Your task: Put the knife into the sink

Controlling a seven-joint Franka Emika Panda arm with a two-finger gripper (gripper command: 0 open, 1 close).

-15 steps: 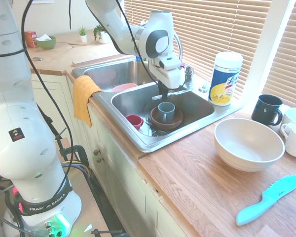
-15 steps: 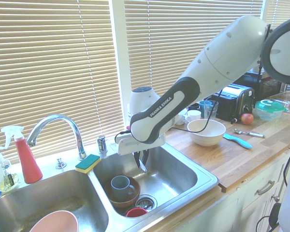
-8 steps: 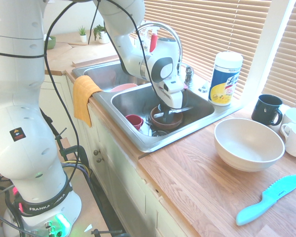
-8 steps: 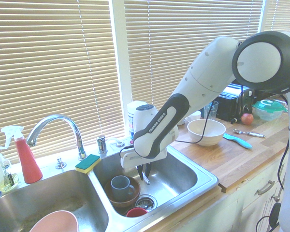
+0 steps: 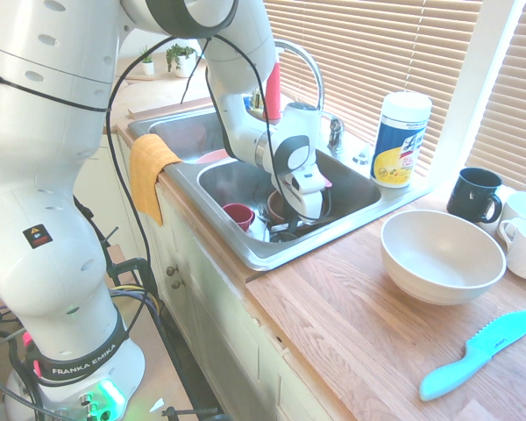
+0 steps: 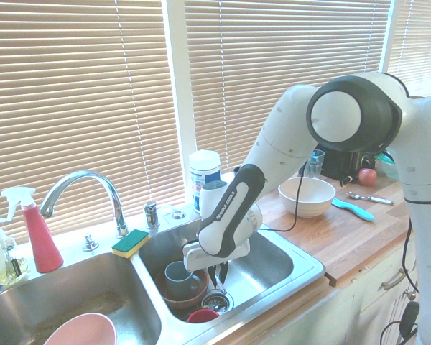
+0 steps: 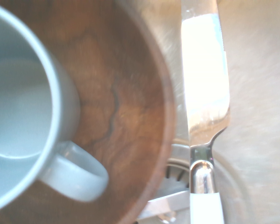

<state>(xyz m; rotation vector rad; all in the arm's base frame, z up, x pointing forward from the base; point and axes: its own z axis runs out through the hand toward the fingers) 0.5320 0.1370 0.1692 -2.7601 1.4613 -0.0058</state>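
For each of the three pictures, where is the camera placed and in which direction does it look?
First exterior view: placed at the counter's end, looking along it to the sink; arm base and claw show.
Second exterior view: placed opposite, facing the blinds; the arm reaches in from the right, claw in the basin.
Wrist view: looks straight down at the knife beside the wooden bowl holding the grey mug; no arm shows.
Both exterior views share sink, white bowl and teal knife.

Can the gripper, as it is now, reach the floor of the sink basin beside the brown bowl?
Probably yes. The gripper hangs low inside the sink basin, shut on the knife, beside the brown bowl; the steel below looks bare apart from the drain.
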